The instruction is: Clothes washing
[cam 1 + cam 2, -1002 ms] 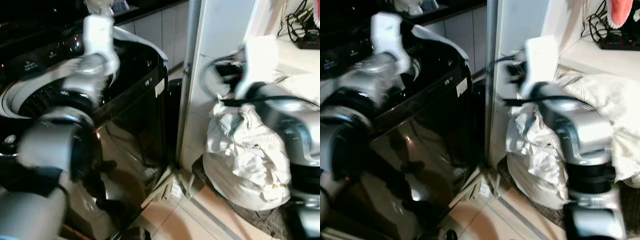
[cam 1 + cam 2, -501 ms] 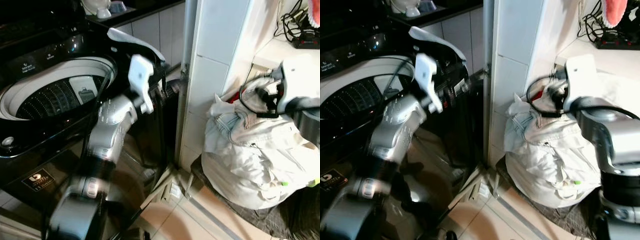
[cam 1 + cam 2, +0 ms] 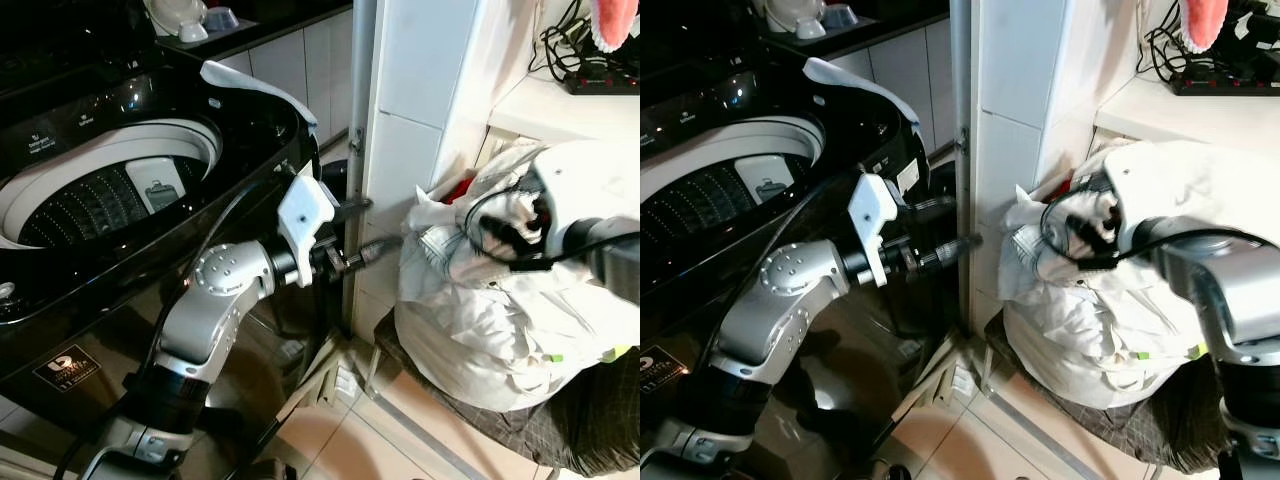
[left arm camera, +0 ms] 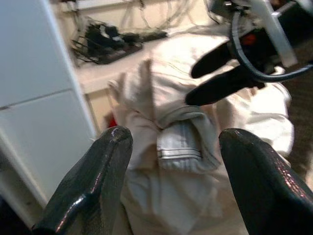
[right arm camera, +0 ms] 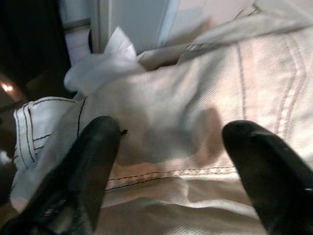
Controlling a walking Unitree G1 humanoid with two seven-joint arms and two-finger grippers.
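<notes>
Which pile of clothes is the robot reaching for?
Find the black top-loading washing machine, then the white tiled pillar beside it. Past that pillar, under a white shelf, sits the heap of cream-white clothes. The open right gripper hovers over its pale stitched denim.

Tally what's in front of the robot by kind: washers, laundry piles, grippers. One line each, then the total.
Washing machine: 1, lid open, drum showing
Pile of pale clothes: 1, on a dark cushioned seat beside the white tiled wall
Grippers: 2, left gripper open, reaching toward the pile; right gripper open over the clothes
Total: 4
</notes>
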